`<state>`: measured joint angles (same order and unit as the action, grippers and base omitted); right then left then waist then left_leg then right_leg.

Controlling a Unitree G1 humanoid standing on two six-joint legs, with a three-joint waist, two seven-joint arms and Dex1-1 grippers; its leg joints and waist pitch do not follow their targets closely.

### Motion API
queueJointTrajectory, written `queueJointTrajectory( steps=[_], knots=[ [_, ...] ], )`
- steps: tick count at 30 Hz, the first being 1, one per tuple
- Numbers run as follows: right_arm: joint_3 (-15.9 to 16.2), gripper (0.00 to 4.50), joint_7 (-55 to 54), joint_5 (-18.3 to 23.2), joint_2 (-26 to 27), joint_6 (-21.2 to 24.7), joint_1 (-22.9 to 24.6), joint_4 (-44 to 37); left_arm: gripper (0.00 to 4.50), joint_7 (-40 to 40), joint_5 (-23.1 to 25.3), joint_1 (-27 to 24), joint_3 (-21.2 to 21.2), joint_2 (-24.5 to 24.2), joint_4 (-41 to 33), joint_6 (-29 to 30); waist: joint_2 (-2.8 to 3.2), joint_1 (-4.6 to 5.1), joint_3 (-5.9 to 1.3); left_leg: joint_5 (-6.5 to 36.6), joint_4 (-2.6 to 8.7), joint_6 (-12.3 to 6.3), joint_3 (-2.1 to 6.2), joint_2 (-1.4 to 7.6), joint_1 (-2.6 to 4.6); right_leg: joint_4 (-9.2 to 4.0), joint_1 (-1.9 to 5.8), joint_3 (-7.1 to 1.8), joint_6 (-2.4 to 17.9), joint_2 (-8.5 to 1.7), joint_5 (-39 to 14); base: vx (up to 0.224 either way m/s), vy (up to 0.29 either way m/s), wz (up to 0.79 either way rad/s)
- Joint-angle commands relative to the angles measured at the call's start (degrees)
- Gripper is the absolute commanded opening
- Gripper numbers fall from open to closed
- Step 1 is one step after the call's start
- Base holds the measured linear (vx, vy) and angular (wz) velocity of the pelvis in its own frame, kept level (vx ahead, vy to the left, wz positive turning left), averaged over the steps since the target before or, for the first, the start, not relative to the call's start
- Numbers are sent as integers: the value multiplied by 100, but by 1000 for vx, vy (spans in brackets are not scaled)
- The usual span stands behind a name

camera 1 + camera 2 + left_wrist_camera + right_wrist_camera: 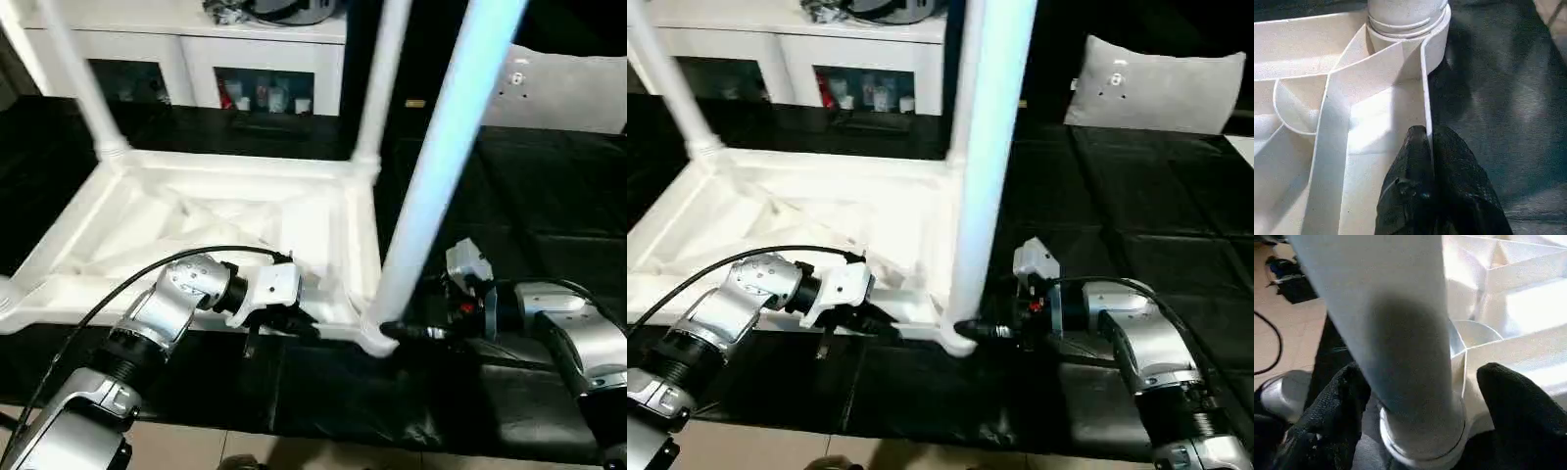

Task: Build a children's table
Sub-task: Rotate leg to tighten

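The white tabletop lies ribbed side up on the black work surface. Three white legs stand in its corner sockets: far left, far right and near right. My left gripper is shut on the thin near rim wall, one finger on each side, a short way from the near right socket. My right gripper stands open at the foot of the near right leg. One of its fingers lies against the leg, the other is apart.
A white shelf unit with small items stands behind the work surface. A grey cushion lies at the back right. A black cable loops over my left forearm. Beige floor shows past the near edge.
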<state>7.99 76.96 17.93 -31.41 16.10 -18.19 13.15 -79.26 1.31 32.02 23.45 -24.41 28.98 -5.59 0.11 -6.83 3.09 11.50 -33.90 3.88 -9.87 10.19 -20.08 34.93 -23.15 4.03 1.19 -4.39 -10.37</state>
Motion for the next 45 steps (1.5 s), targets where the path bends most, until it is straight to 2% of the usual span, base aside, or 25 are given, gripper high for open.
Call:
queueJointTrajectory(
  steps=[1,9,11,12,14,15,18,19,20,21,22,23,25,26,27,28,30,33,34,36,40,41,43,45],
  knots=[
    [75,348,102,44,-68,31,-24,-85,0,-245,101,53,256,3,-69,-161,-75,19,-362,837,377,-414,53,312,-4,-443,302,-289,1104,-419,-1551,0,0,0],
    [110,273,243,128,-57,127,7,-81,0,-364,72,36,273,-12,-25,-258,-85,13,-369,792,366,-424,50,298,-16,-442,316,-281,1081,-415,-1527,0,0,0],
    [105,267,232,186,-23,222,17,-99,0,-398,23,9,258,-8,-44,-182,-84,9,-371,769,369,-423,52,299,-18,-438,319,-279,1080,-418,-1525,0,0,0],
    [117,249,224,202,-14,244,38,-129,0,-410,12,-1,258,-5,-46,-160,-32,5,-370,785,370,-411,58,302,-14,-440,314,-279,1087,-420,-1535,0,0,0],
    [138,230,200,220,5,265,91,-203,0,-417,-1,-17,256,0,-48,-126,-59,4,-371,823,369,-403,53,301,-14,-449,319,-278,1087,-415,-1533,0,0,0],
    [143,227,192,228,12,270,115,-233,0,-414,-6,-21,253,7,-46,-111,-29,-3,-365,849,375,-381,59,302,-16,-449,315,-280,1079,-416,-1558,0,0,0],
    [89,209,-206,185,162,262,245,-386,0,-41,69,-44,166,96,-42,161,-41,7,-355,940,385,-330,58,299,0,-473,308,-280,1029,-416,-1711,0,0,0],
    [39,207,-515,126,259,380,232,-378,0,107,104,-44,138,130,-64,336,-51,9,-345,982,393,-302,62,296,-5,-492,311,-281,987,-425,-1849,0,0,0],
    [-59,207,-1081,-1,447,629,170,-337,0,309,90,-42,72,210,-123,664,-36,39,-325,1068,419,-236,73,289,-8,-502,300,-275,932,-415,-2085,0,0,0],
    [-139,206,-1476,-81,616,702,122,-311,0,534,89,-21,1,305,-138,881,-29,77,-309,1207,428,-152,83,276,17,-545,286,-263,858,-416,-2429,0,0,0],
    [-172,204,-1645,-107,688,722,103,-305,0,640,93,-10,-31,347,-141,970,-40,101,-301,1269,429,-113,86,263,17,-565,284,-260,800,-419,-2610,0,0,0],
    [-205,203,-1824,-128,771,766,80,-302,0,755,104,3,-62,394,-142,1043,-45,133,-299,1354,427,-66,97,242,26,-611,285,-245,656,-426,-2956,0,0,0],
    [-273,201,-2311,-183,1007,909,12,-299,0,1116,154,40,-152,541,-132,1219,-26,185,-293,1445,426,-64,115,230,30,-664,267,-236,517,-429,-3239,0,0,0],
    [-281,200,-2685,-295,1183,992,-54,-258,0,1421,213,74,-214,668,-124,1323,10,218,-297,1469,439,-42,131,240,25,-655,262,-231,511,-419,-3183,0,0,0],
    [-298,200,-3003,-387,1334,1038,-113,-203,0,1658,274,98,-249,761,-135,1412,-15,267,-301,1503,448,-20,136,235,12,-658,267,-220,506,-406,-3107,0,0,0],
    [-307,199,-3177,-437,1416,1062,-145,-173,0,1787,307,112,-269,811,-140,1460,33,287,-308,1525,447,16,143,236,9,-629,267,-223,534,-401,-3031,0,0,0],
    [-381,199,-4268,-812,1892,1167,-338,32,0,2504,411,165,-398,1147,-251,1860,17,374,-310,1570,435,17,136,223,18,-651,248,-227,583,-402,-2951,0,0,0],
    [-453,199,-4675,-864,2181,1101,-447,202,0,2896,424,198,-483,1437,-342,2127,13,432,-332,1458,425,-32,123,216,-4,-628,266,-246,651,-395,-2692,0,0,0],
    [-483,199,-4685,-793,2258,1054,-460,243,0,3001,429,211,-495,1530,-365,2198,18,438,-330,1422,426,-46,123,221,-15,-620,269,-249,697,-399,-2594,0,0,0],
    [-476,264,-4632,-758,2279,955,-458,248,0,3074,439,236,-496,1594,-352,2221,11,417,-360,1170,409,-157,106,232,-32,-566,298,-268,870,-386,-1972,0,0,0],
    [-459,274,-4374,-792,2109,821,-377,58,0,3112,571,290,-504,1481,-241,2101,13,399,-399,733,370,-333,85,226,-57,-465,349,-280,1140,-381,-1041,0,0,0],
    [-477,304,-4337,-792,2068,807,-362,38,0,3107,595,291,-502,1440,-231,2071,10,389,-407,588,360,-401,83,227,-67,-443,366,-278,1204,-379,-809,0,0,0],
    [-512,309,-4199,-771,1942,731,-332,26,0,3056,621,298,-490,1349,-185,1969,14,376,-406,498,357,-474,76,232,-67,-427,371,-275,1279,-384,-649,0,0,0],
    [-568,322,-3893,-726,1710,576,-281,29,0,2938,647,284,-450,1194,-150,1829,23,365,-387,699,368,-462,70,242,-50,-465,366,-274,1245,-387,-948,0,0,0]
  ],
)
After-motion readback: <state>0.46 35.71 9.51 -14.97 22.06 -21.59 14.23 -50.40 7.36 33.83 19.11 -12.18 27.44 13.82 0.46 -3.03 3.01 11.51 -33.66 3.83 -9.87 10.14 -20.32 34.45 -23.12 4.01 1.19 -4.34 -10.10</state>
